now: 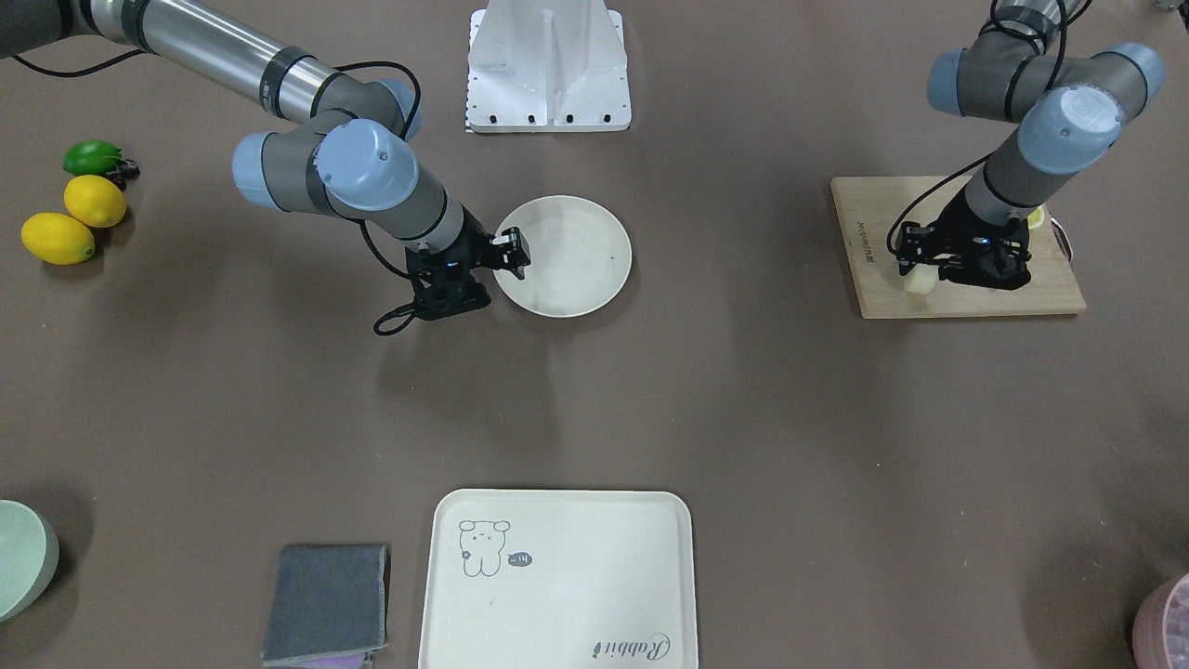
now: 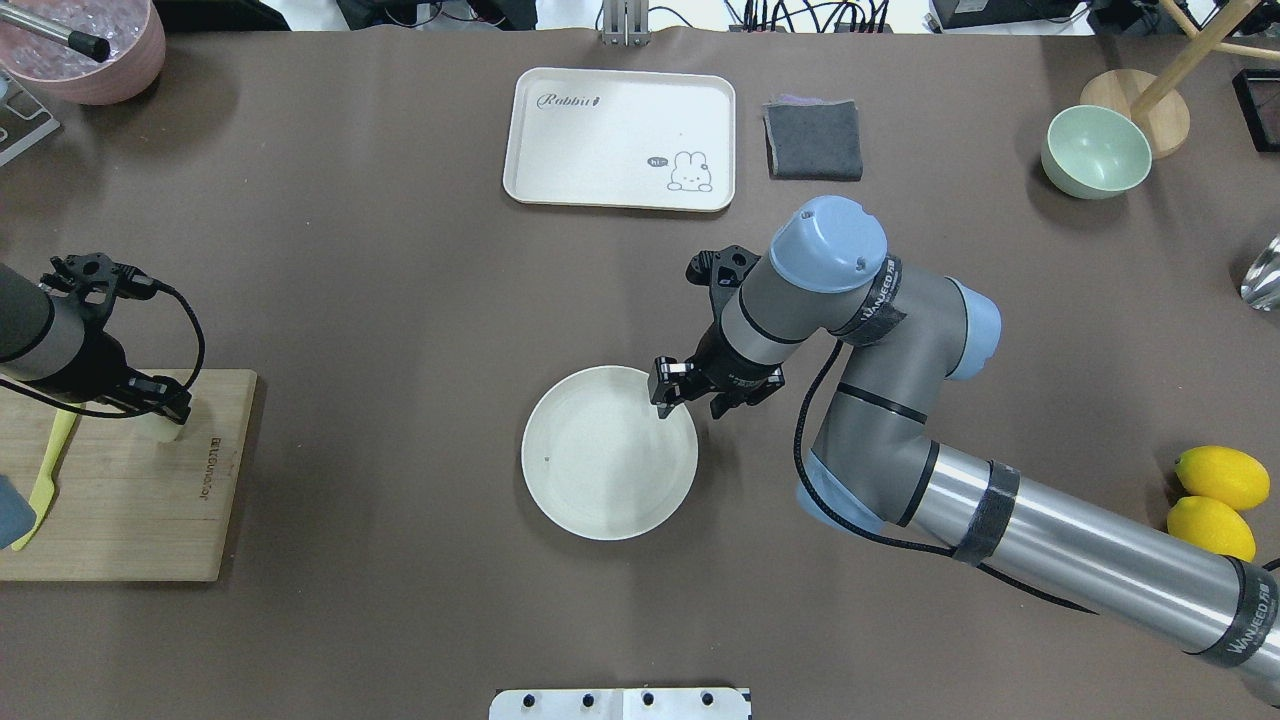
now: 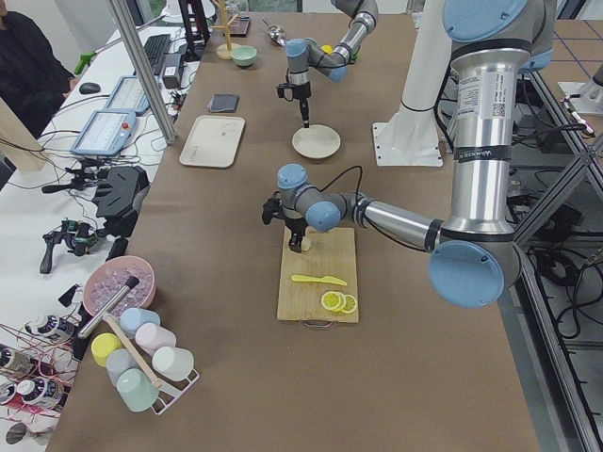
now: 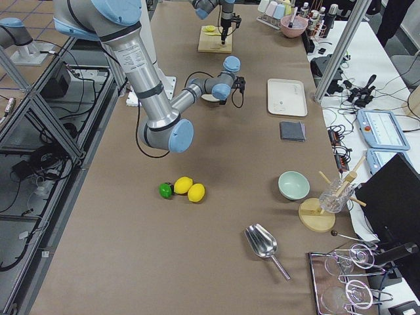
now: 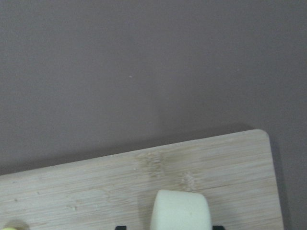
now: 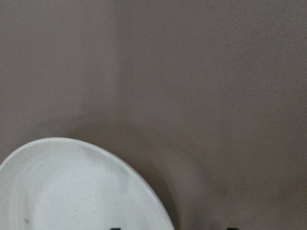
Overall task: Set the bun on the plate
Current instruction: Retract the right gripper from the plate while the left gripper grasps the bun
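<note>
The bun (image 5: 181,211), a pale cream chunk, rests on the far corner of a wooden cutting board (image 2: 130,500), seen too as the bun (image 1: 918,282). My left gripper (image 2: 165,408) is down over it, a fingertip on each side. It looks open, with a small gap on one side. The round cream plate (image 2: 600,470) lies mid-table with nothing on it. My right gripper (image 2: 667,395) stands open at the plate's rim (image 6: 144,184), one finger inside the rim and one outside.
A yellow knife (image 2: 48,465) and lemon slices (image 3: 337,302) lie on the board. At the far side are a rabbit tray (image 2: 620,140), a grey cloth (image 2: 813,140) and a green bowl (image 2: 1095,152). Two lemons (image 2: 1220,478) sit at the right edge.
</note>
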Controlling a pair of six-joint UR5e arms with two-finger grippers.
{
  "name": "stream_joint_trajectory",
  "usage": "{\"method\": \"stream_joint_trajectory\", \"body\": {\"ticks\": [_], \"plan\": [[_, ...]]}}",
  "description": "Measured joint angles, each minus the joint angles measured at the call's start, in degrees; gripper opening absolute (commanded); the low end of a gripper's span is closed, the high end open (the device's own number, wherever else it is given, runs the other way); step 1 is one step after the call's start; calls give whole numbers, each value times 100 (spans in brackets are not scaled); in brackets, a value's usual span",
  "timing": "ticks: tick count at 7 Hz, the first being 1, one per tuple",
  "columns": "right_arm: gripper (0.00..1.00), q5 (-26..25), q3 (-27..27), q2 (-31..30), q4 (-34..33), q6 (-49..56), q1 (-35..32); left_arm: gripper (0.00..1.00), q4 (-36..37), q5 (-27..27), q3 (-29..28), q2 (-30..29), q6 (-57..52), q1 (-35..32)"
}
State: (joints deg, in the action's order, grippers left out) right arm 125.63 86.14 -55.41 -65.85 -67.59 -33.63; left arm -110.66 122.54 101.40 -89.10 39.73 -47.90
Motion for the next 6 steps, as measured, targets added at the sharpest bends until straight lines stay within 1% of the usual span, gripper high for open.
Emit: {"method": "stream_joint_trajectory", "body": {"ticks": [1,2,3,4,5,6], "plan": [[100,22,30,-2,-22,-7,-151,29,0,11,16,-9,0,-1],[100,106,49,-14,-68,13,-355,30,2,41,53,-31,2,-12],[100,312,54,-44,-133,44,-646,30,14,75,196,-58,14,-37],[100,599,67,-138,-227,161,-1039,30,38,84,472,-136,56,-66],[100,829,84,-303,-290,413,-1421,30,86,85,653,-312,155,-77],[100,1049,91,-552,-316,850,-1821,31,353,84,707,-784,448,-67]]}}
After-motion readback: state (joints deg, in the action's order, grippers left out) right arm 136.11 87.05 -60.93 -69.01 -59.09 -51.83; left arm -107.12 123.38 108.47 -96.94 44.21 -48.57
